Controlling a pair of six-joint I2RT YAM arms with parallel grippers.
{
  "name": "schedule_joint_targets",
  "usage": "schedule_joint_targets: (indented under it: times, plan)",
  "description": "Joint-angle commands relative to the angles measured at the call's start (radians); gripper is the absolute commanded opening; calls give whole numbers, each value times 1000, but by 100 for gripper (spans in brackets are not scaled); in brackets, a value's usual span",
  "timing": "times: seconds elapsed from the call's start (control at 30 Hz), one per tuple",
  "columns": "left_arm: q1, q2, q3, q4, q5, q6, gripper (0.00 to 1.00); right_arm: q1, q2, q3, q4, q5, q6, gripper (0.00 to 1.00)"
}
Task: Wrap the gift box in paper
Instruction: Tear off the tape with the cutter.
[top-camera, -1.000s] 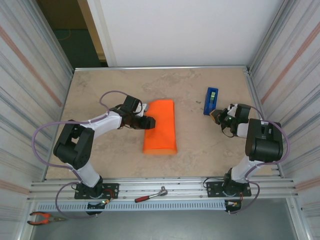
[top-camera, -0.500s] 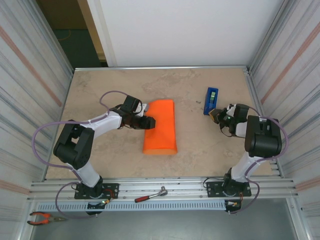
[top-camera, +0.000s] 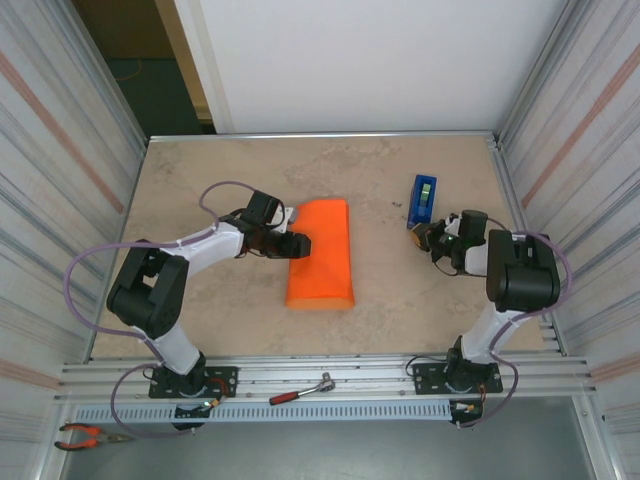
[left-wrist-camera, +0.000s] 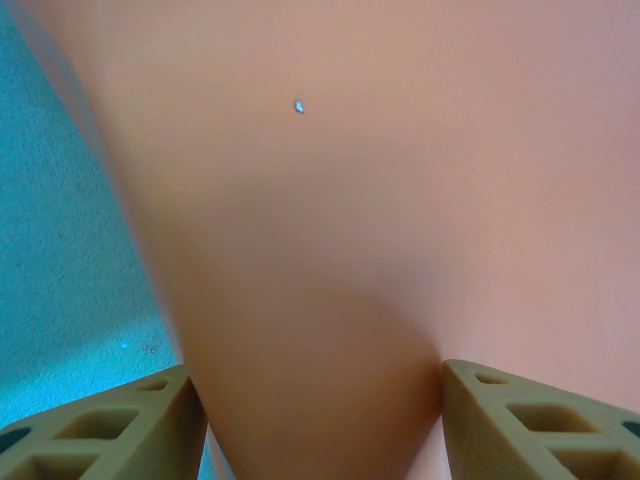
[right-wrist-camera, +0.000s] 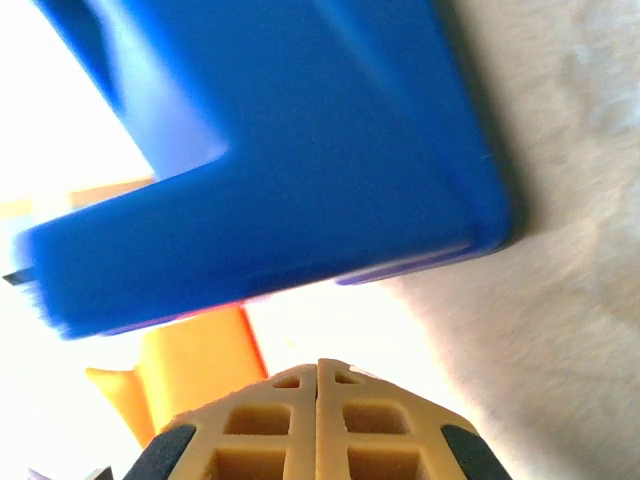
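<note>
a: where do we put the paper (top-camera: 320, 255)?
b: a little left of the middle of the table (top-camera: 230, 170). we note it as an orange parcel, longer than wide, lying flat, its long side running away from the arms, its near end rounded.
a: and the left gripper (top-camera: 297, 244)?
b: at the parcel's left edge, about halfway along, the arm reaching in from the left. from the left wrist, the paper (left-wrist-camera: 330, 230) fills the gap between both fingers (left-wrist-camera: 90, 425), each tan pad against the orange. we log it as pinching the paper, jaws held partly apart by it.
a: right gripper (top-camera: 433, 236)?
b: on the right half of the table, just beside the near end of the blue tape dispenser (top-camera: 423, 201). from the right wrist, its fingers (right-wrist-camera: 250, 440) are pressed together with one seam between them and nothing held. the dispenser (right-wrist-camera: 290, 150) sits close ahead of the tips. whether they touch it, we cannot tell.
a: parcel and dispenser?
b: well apart, the dispenser off to the parcel's right and a bit farther back.
a: anything else?
b: on the rail (top-camera: 380, 372) by the arm bases lies a wrench (top-camera: 300, 389) with a red handle. farther left and lower, pliers (top-camera: 88, 434) with orange grips.
</note>
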Motion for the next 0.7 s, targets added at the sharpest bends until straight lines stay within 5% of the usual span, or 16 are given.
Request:
schedule_joint_targets:
  times: [0.0, 0.3, 0.53, 0.67]
  plan:
    - [-19, 84, -43, -105, -142, 27, 59, 12, -109, 8, -86, -42, -55, 0]
    - [-19, 89, -41, -104, -141, 27, 59, 141, -252, 128, -307, -166, -172, 0]
    - [-19, 87, -42, -104, -138, 27, 59, 263, -268, 165, -305, -166, -170, 0]
    - [-19, 87, -41, -104, -139, 27, 59, 316, -228, 247, -447, -173, -291, 0]
